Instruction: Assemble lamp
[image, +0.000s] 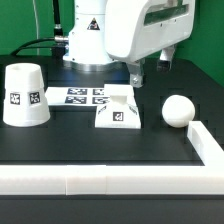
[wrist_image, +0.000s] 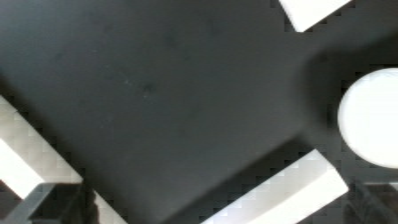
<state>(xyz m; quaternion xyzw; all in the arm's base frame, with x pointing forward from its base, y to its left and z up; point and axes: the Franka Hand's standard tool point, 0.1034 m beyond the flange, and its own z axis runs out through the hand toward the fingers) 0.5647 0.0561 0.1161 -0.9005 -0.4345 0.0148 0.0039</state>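
You have a black surface (image: 80, 145) carrying white things. At the exterior view's left the shade (image: 24, 96) stands wide end down. The marker board (image: 80, 97) lies flat beside it, the base (image: 118, 108) just in front, and the bulb (image: 178, 110) apart toward the right. A rail (image: 100, 180) lines the near edge.

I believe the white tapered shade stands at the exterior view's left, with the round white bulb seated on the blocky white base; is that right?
Not quite: the exterior view shows the round white plastic bulb lying on the black table, apart from the blocky white plastic base, toward that view's right. The white tapered plastic shade stands at the left.
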